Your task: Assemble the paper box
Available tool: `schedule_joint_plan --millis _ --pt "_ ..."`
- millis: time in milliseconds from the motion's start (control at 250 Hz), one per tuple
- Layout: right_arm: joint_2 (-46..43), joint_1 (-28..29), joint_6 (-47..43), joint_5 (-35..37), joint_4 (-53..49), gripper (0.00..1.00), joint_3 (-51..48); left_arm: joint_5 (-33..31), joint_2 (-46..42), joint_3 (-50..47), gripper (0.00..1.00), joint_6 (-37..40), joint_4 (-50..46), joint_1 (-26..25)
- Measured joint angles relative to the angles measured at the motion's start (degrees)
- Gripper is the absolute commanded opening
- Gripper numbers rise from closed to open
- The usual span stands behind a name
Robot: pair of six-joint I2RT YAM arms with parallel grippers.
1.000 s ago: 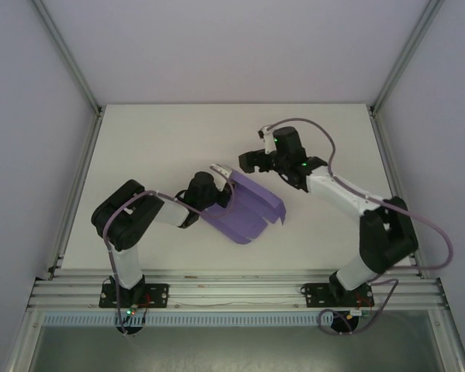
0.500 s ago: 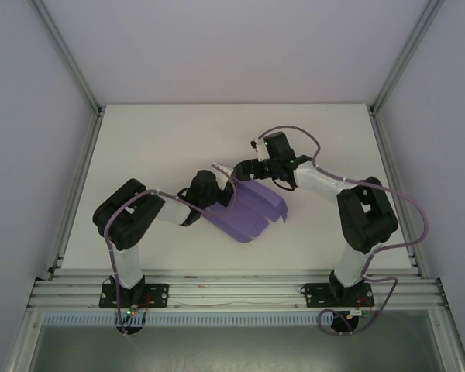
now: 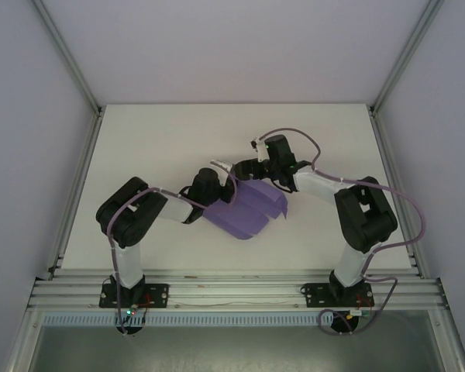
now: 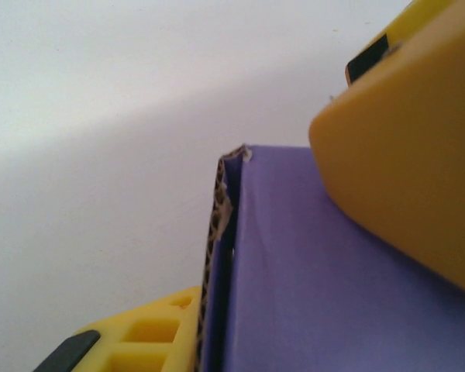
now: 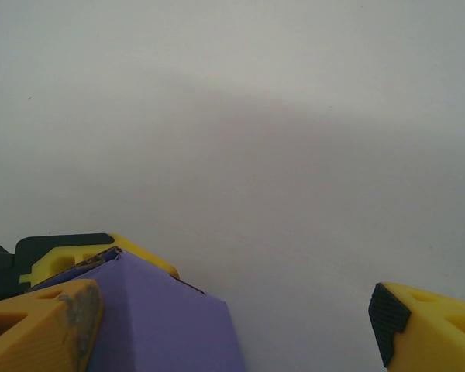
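Note:
The purple paper box (image 3: 252,211) is a partly folded corrugated sheet lying mid-table, its flaps spreading toward the near right. My left gripper (image 3: 225,189) is shut on its far-left edge. In the left wrist view the cardboard edge (image 4: 217,232) stands clamped between the yellow fingers (image 4: 403,178), with the left gripper (image 4: 244,256) pinching it. My right gripper (image 3: 243,168) hovers open at the box's far corner. In the right wrist view that gripper (image 5: 234,316) is spread wide, and a purple corner (image 5: 159,325) sits just beside its left finger (image 5: 43,325), not clamped.
The white table (image 3: 155,147) is bare around the box. Aluminium frame rails (image 3: 77,178) border the left and right sides, and grey walls enclose the cell. Purple cables (image 3: 418,225) loop off the right arm.
The right arm has swung left and stretched low toward the box's far corner, still open. The left gripper has held its grip, nudging the box slightly.

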Motion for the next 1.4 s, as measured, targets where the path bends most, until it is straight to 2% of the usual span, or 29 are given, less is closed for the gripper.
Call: schedule_joint_plan --millis 48,128,232,428,528,624,744,827,959,1035,1135,1219,1303,1359,1403 --pt "0.0 -0.2 0.2 0.1 0.7 0.88 -0.3 0.1 0.6 0.5 0.14 -0.5 0.4 0.0" --pt "0.0 -0.4 0.4 0.3 1.8 0.88 -0.8 0.2 1.5 1.1 0.0 -0.5 1.0 0.0" --pt "0.0 -0.7 1.1 0.4 2.6 0.9 -1.1 0.1 2.3 1.7 0.0 -1.2 1.6 0.1" --pt "-3.3 -1.4 3.8 0.8 1.3 1.0 -3.3 -1.0 2.2 1.4 0.0 -2.2 2.1 0.0" --pt "-9.7 -2.5 5.2 0.9 -2.6 1.0 -6.4 -2.1 -0.1 0.1 0.0 -5.6 -0.3 1.0" --pt "-18.5 -5.3 5.8 -0.8 -4.6 1.0 -9.4 -1.7 -3.3 -0.8 0.0 -9.7 -3.2 4.4" --pt "-28.7 -9.1 5.1 -4.5 -5.3 1.0 -11.8 1.1 -6.8 -1.5 0.0 -14.0 -5.1 9.6" --pt "-31.9 -9.5 3.9 -7.6 -5.4 0.99 -12.5 3.1 -8.4 -2.3 0.0 -15.1 -5.9 11.4" --pt "-30.1 -9.4 1.6 -13.0 -5.7 0.82 -12.9 6.7 -9.9 -2.7 0.0 -15.1 -8.5 10.9" --pt "-27.0 -9.4 -0.2 -15.3 -6.3 0.77 -12.7 7.6 -10.7 -2.7 0.0 -15.1 -10.0 10.8" --pt "-22.9 -9.1 -3.0 -17.0 -7.5 0.6 -11.9 7.9 -11.2 -2.7 0.0 -15.1 -11.4 10.9" --pt "-20.6 -8.6 -5.3 -17.4 -7.8 0.58 -11.3 8.0 -11.2 -2.3 0.0 -15.2 -13.3 10.8" --pt "-20.0 -7.5 -6.8 -16.9 -7.7 0.51 -11.1 8.0 -11.2 -1.1 0.0 -15.2 -15.5 10.8" --pt "-19.9 -6.2 -8.2 -15.5 -7.6 0.34 -10.8 7.9 -11.2 -0.2 0.0 -15.1 -16.4 10.8" --pt "-19.9 -5.2 -9.0 -14.1 -7.7 0.27 -10.4 7.6 -11.2 0.5 0.0 -15.1 -16.9 10.7"
